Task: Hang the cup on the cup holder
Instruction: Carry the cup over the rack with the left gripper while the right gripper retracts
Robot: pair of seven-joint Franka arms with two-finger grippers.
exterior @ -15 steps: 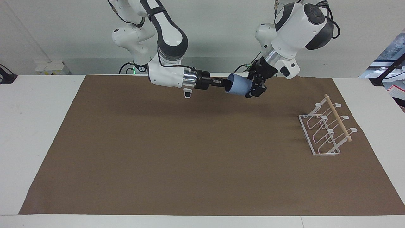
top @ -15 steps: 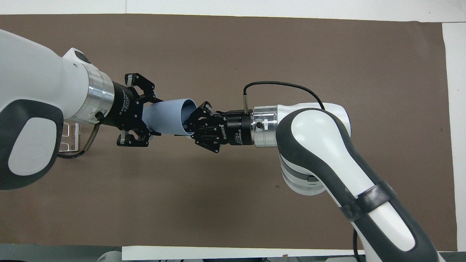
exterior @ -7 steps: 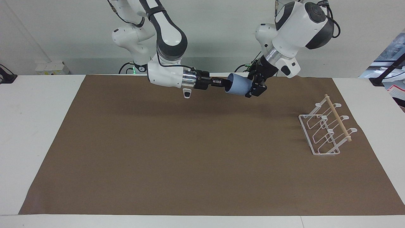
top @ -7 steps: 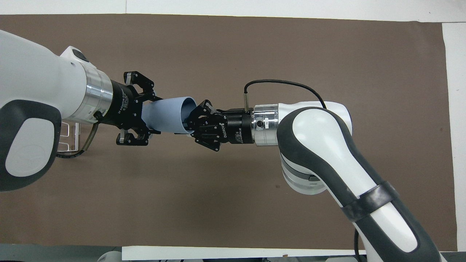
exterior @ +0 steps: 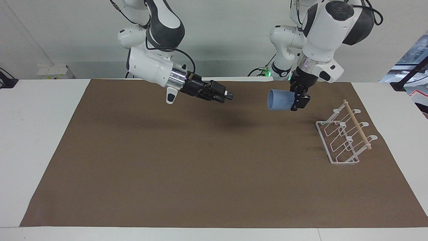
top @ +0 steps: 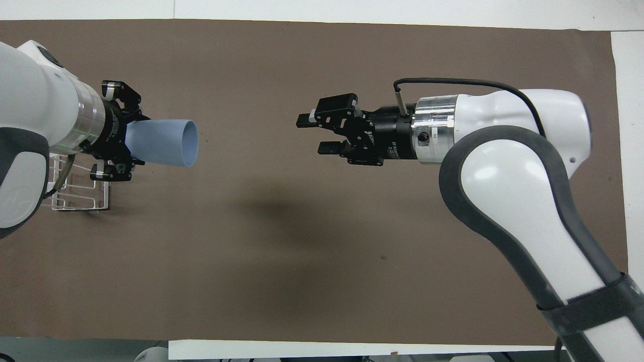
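The cup (exterior: 280,99) lies sideways in the air, clamped at its base by the left pincer (exterior: 298,99), near the holder (exterior: 344,137). The right pincer (top: 316,133) hangs wide over the table (exterior: 43,134), holding nothing.

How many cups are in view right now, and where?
1. The light-blue cup is held in the air on its side by the left gripper, over the mat beside the cup holder.
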